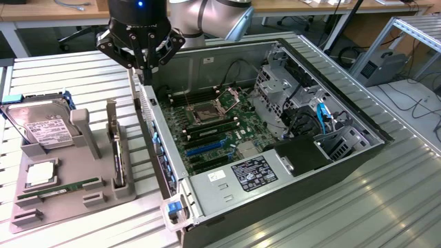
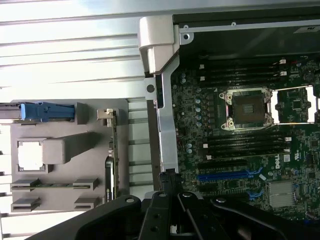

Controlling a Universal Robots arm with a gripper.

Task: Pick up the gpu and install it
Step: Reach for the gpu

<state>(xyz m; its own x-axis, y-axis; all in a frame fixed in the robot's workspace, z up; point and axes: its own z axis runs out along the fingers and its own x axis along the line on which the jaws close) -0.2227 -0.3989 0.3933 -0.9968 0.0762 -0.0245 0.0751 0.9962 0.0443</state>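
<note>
hovering over the computer case (image 1: 310, 199) wall in the exterior view: gripper (image 1: 145, 66), fingers pressed together, empty. gpu (image 1: 117, 155) on edge in the grey holder (image 1: 69, 205) just beside that case. wrist view: gpu (image 2: 114, 165) untouched, gripper (image 2: 169, 200) nearer the case; approach step, likely; grasping calls for parted fingers.

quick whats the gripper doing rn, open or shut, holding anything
gripper: shut, holding nothing that can be seen; the gpu stands on edge in the gray tray.

Silver-grey arm (image 1: 214, 15) with rounded joints, black end effector (image 1: 145, 72) of bolted linkage bars, small blue light (image 1: 140, 4)
</note>
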